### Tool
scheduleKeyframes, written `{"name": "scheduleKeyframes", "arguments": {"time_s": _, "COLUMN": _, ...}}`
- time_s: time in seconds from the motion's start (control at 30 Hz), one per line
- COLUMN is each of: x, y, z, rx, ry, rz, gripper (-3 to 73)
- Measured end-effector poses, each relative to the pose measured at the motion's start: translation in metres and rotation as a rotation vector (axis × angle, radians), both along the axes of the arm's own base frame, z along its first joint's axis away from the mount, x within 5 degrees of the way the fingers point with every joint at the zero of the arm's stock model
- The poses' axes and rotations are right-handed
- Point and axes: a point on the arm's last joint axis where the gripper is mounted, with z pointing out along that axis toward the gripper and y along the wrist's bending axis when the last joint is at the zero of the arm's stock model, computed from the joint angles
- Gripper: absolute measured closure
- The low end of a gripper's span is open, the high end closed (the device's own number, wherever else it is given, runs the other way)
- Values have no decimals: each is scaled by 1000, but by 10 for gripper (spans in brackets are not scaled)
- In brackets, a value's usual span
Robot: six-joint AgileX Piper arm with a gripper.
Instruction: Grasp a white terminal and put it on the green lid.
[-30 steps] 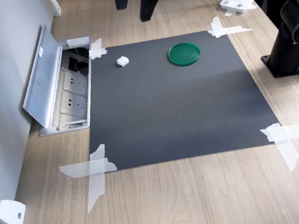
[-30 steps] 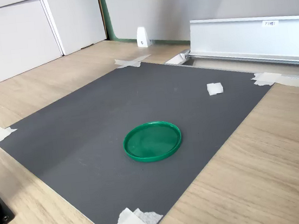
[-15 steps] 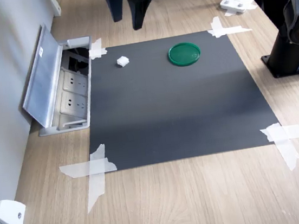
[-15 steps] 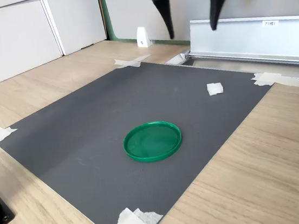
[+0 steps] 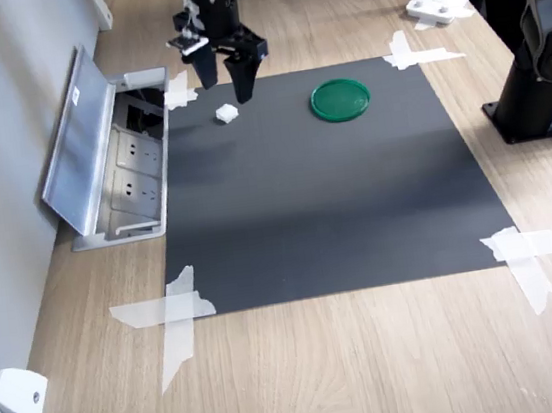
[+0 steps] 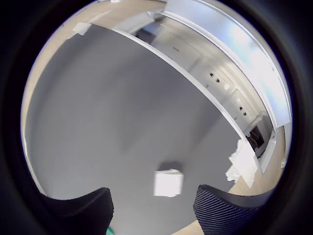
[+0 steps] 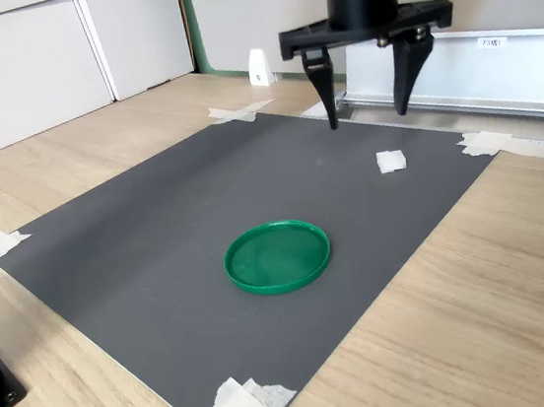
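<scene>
Going left to right in the first exterior view: an open metal socket box (image 5: 114, 156) with its lid tilted up sits at the left edge of the dark mat (image 5: 326, 200), which is taped at its corners to the wooden surface (image 5: 356, 368). The white terminal (image 5: 227, 114) lies on the mat near its far left corner, just beside a strip of tape (image 5: 179, 89). The gripper (image 5: 225, 80) hangs above the terminal, pointing down, its two dark fingers (image 5: 207, 72) spread apart with nothing between them and not touching the block. Further right on the mat is the green lid (image 5: 341, 99), flat, rim up, well apart from the terminal. In the second exterior view the order is reversed: the lid (image 7: 278, 256) is nearer the camera and the terminal (image 7: 391, 160) lies to its right, below and between the fingertips of the gripper (image 7: 365, 113). In the wrist view the terminal (image 6: 169, 183) shows between the two fingers (image 6: 222, 213), clear of both.
</scene>
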Motion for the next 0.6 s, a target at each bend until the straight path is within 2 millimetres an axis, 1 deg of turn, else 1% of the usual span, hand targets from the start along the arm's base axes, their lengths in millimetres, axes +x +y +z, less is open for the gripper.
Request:
{"name": "scheduleKeyframes", "arguments": {"time_s": 0.1, "x": 3, "y": -3, "z": -7, "rx": -26, "ry": 1, "rz": 8, "gripper": 2}}
{"name": "scheduleKeyframes", "arguments": {"time_s": 0.37, "x": 8, "y": -5, "z": -30, "rx": -20, "ry": 51, "rz": 11, "gripper": 2}}
{"name": "scheduleKeyframes", "arguments": {"time_s": 0.6, "x": 13, "y": -7, "z": -42, "rx": -24, "ry": 42, "rz": 12, "gripper": 2}}
